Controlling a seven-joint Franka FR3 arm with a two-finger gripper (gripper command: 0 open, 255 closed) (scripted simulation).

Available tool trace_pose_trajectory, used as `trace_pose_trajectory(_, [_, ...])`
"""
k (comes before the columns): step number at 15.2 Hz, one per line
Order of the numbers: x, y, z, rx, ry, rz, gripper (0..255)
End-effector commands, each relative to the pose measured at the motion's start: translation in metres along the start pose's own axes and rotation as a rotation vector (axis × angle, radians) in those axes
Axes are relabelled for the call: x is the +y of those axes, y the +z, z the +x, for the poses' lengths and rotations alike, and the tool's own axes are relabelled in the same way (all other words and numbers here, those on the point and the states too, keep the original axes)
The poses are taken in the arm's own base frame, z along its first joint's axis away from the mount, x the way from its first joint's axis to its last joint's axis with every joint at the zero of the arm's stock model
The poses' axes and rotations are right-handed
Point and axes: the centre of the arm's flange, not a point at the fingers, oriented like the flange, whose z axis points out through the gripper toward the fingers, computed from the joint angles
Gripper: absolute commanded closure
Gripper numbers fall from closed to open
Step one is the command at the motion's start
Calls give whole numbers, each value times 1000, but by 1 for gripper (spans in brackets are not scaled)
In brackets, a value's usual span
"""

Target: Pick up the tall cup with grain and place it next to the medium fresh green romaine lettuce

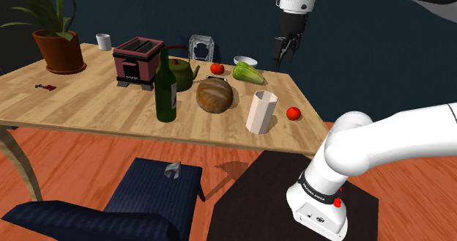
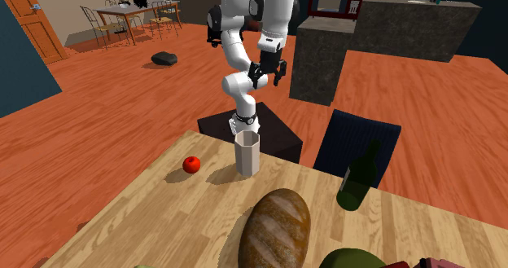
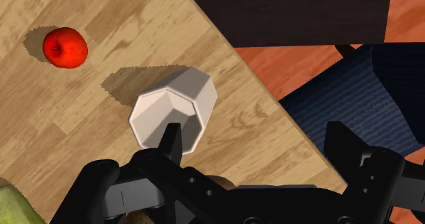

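A light wooden table (image 1: 73, 104) w/ curved legs is seen across the shoulder view, on an orange-red wood floor (image 1: 73, 159). The white arm w/ dark joints (image 1: 395, 141) is mounted on its black box stand (image 1: 253, 192), which is set beside the table's near edge. A dark blue chair (image 1: 157, 184) is placed by that same edge.

On the table, at the shoulder view's far left, a potted plant in a brown pot (image 1: 57, 47) is found. To its right a red slot toaster (image 1: 139, 62) is seen, then an upright dark green bottle (image 1: 166, 86) and a round brown bread loaf (image 1: 214, 95).

The tall pale faceted cup (image 1: 260, 112) is stood upright nr. the table's edge by the stand, btw. the loaf and a small red round fruit (image 1: 293, 113), touching neither. What it contains can't be told.

The all-black hand (image 1: 284, 53) is held high in the air, well apart from the cup and in contact w/ nothing. In the wrist view the cup (image 3: 174, 107) is seen from above, beneath one finger (image 3: 170, 139). The two fingers are spread wide, w/ nothing gripped btw. them.

The green romaine lettuce (image 1: 248, 73) is laid farther back on the table, apart from the cup and just beside a small white bowl (image 1: 245, 60).
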Motion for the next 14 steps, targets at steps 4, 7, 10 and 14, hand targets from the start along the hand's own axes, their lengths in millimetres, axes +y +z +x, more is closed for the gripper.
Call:
trace_pose_trajectory(4, [13,36,8,29,-6,18,0])
trace_pose_trajectory(7, [25,73,16,58,-11,36,0])
trace_pose_trajectory(10, [37,109,26,88,-17,54,0])
trace_pose_trajectory(14, [52,157,41,127,-24,78,0])
